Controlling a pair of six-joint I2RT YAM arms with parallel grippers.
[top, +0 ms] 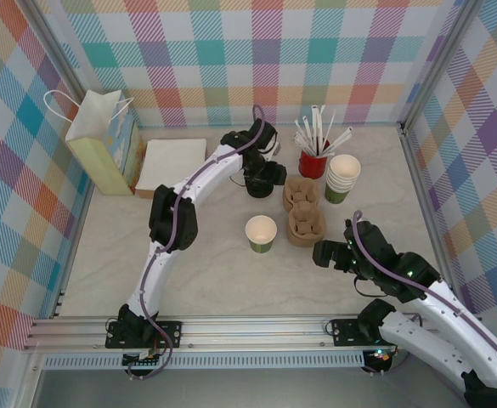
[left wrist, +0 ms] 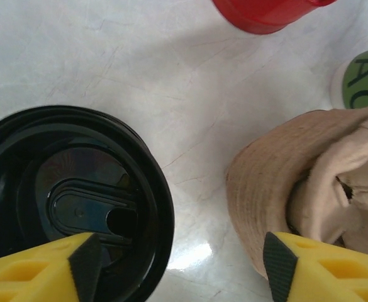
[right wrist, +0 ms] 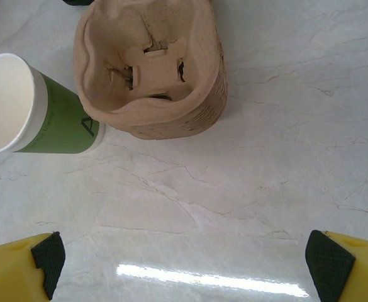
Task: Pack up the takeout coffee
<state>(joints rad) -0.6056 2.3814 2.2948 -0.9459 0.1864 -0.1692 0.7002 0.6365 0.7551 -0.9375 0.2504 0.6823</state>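
Left gripper (left wrist: 182, 267), fingers apart, hovers with the black lid (left wrist: 70, 207) under its left finger, carrier (left wrist: 297, 182) under the right. Right gripper (right wrist: 187, 264) spread wide; lidless cup (right wrist: 61, 123) ahead-left.

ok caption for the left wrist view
Left hand open over the round black plastic lid, brown pulp cup carrier beside it

Glossy black plastic lid (left wrist: 77, 207), rough matt pulp carrier (left wrist: 272, 182) at its three o'clock, smooth paper cup (right wrist: 64, 123), and the marble-look table (right wrist: 265, 189) gleaming, polished.
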